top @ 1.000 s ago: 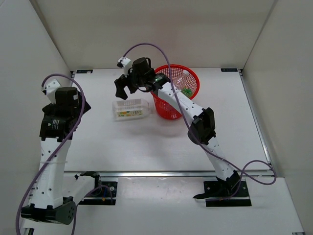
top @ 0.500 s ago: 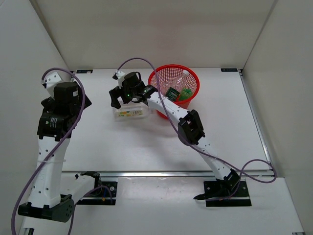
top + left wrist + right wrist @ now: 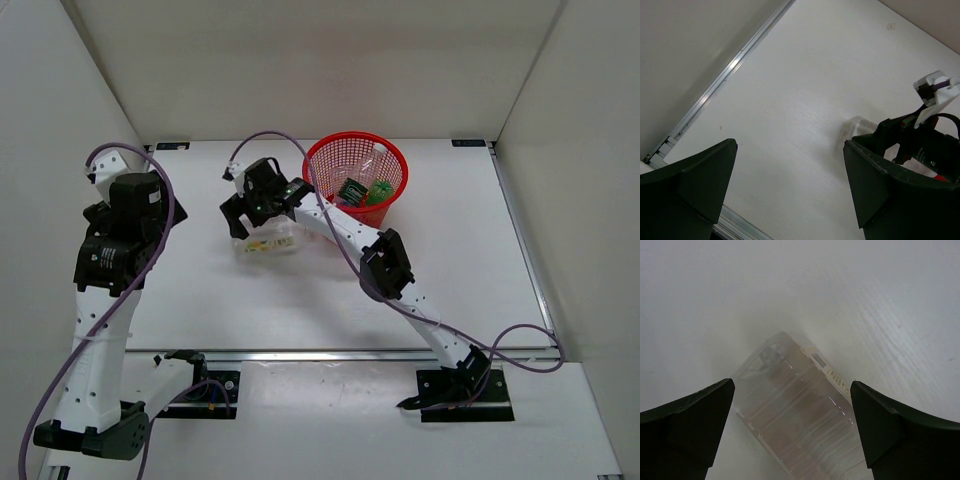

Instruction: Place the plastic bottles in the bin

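Note:
The larger clear squarish bottle (image 3: 270,241) with a white and yellow-green label lies on its side on the table, left of the red mesh bin (image 3: 392,165). My right gripper (image 3: 250,207) is open and sits low over it. In the right wrist view the bottle (image 3: 795,425) lies between the spread fingers of the right gripper (image 3: 792,385), with its right side running behind the right finger. The bin holds the small green bottle (image 3: 380,190), a clear bottle (image 3: 374,155) and one with a dark label (image 3: 350,190). My left gripper (image 3: 790,145) is open and empty, raised at the left.
White walls close in the table on the left, back and right. A metal rail (image 3: 340,353) runs along the near edge. In the left wrist view the bottle's clear end (image 3: 855,125) shows beside the right arm's wrist (image 3: 920,145).
My right gripper has moved down toward the squarish bottle. The left arm has shifted slightly.

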Motion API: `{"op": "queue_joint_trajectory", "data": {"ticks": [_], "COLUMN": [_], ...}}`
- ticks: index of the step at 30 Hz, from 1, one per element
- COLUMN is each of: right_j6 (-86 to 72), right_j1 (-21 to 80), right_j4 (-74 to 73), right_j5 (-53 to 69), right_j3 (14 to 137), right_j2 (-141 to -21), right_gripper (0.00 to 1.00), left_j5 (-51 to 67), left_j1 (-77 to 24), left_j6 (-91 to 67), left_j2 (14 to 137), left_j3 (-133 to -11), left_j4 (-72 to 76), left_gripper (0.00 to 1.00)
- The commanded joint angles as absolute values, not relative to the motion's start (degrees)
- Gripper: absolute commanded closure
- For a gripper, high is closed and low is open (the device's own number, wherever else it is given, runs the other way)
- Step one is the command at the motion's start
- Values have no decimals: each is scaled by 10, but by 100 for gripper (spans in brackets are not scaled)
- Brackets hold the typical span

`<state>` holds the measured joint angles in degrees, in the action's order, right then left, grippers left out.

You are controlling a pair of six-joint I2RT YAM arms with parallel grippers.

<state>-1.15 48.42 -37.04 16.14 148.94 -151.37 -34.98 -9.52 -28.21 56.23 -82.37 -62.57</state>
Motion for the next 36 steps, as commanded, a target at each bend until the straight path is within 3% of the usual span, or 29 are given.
{"op": "queue_joint_trajectory", "data": {"ticks": [1, 10, 14, 17, 21, 36], "right_j6": [13, 120, 158, 222, 301, 437], "right_j1": [493, 490, 481, 486, 479, 490], "right_j4": [-464, -511, -483, -495, -534, -520], "right_j5": [200, 272, 357, 318, 360, 215], "right_j3": [1505, 1502, 1524, 1518, 1502, 1492], "right_j2": [-1470, -1423, -1401, -1401, -1426, -1491], "right_gripper": [1, 0, 1, 1, 1, 1], "left_j5": [-363, -345, -325, -324, -323, -363], "left_j1": [-99, -105, -110, -113, -123, -171], "left_j6": [-273, -261, -261, -259, -256, -267], "left_j2": [551, 548, 553, 564, 566, 577], "left_j3": [-824, -807, -795, -802, -795, -772], "left_j4": [-626, -619, -615, -619, -611, -620], "left_gripper": [1, 1, 1, 2, 1, 1]}}
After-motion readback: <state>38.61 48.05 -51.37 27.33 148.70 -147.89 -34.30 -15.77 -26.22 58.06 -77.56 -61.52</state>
